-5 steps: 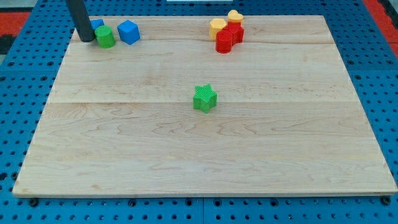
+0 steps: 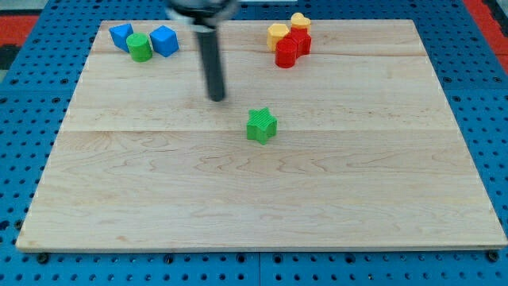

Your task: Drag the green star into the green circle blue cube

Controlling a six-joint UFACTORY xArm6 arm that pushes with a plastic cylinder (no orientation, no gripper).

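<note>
The green star (image 2: 261, 125) lies near the middle of the wooden board (image 2: 254, 199). The green circle block (image 2: 140, 48) stands at the view's top left, between a blue cube (image 2: 164, 40) on its right and another blue block (image 2: 121, 35) on its left. My tip (image 2: 217, 98) is on the board up and to the left of the green star, a short gap away, not touching it. The rod rises from there to the view's top edge.
At the view's top middle is a tight cluster: two red blocks (image 2: 291, 48) with a yellow block (image 2: 278, 33) and a yellow heart (image 2: 300, 20) behind them. A blue pegboard (image 2: 24, 119) surrounds the board.
My tip has moved from beside the green circle at the top left, down and to the right, to near the green star. The green circle has moved a little to the right.
</note>
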